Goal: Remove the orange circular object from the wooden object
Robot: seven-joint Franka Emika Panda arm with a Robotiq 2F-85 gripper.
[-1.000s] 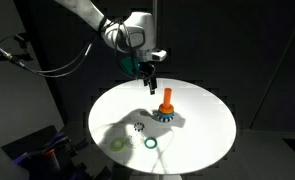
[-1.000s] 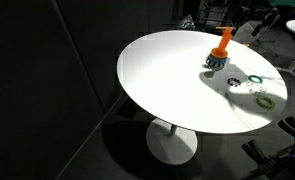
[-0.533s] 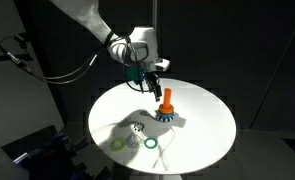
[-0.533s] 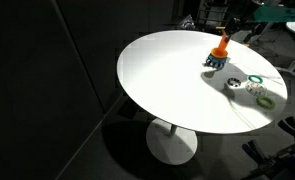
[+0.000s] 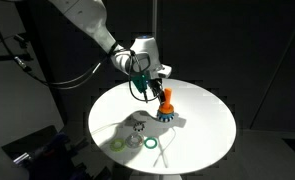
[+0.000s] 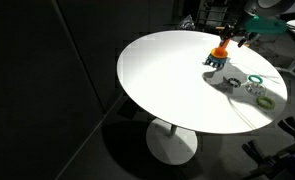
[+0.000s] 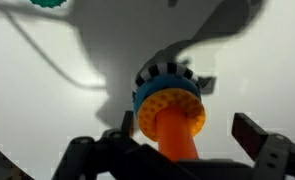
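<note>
- The gripper [image 7: 172,150] hung low over the round white worktop [image 5: 202,140], with its jaws spread wide.
- In the wrist view one dark finger [image 7: 87,150] stood on one side of the wooden object [image 7: 177,140] and the other on the far side. There was clear space between each finger and the peg, so nothing was held.
- The wooden object stood upright in the half of the worktop toward the far edge in an exterior view [image 5: 167,97], about midway across its width.
- The orange circular object [image 7: 170,105] sat on the peg, threaded around it and resting low on the shaft.
- A blue toothed ring [image 7: 167,80] lay just under it at the foot of the peg, resting on a black-and-white ring.
- In an exterior view the arm [image 5: 87,20] came in from above the far edge, and the gripper was right beside the top of the peg.
- Near the front edge lay a pale yellow ring [image 5: 119,145] and a green ring [image 5: 150,143], well apart from the peg.
- A small black-and-white piece [image 5: 138,127] lay between those rings and the peg, too small to make out.
</note>
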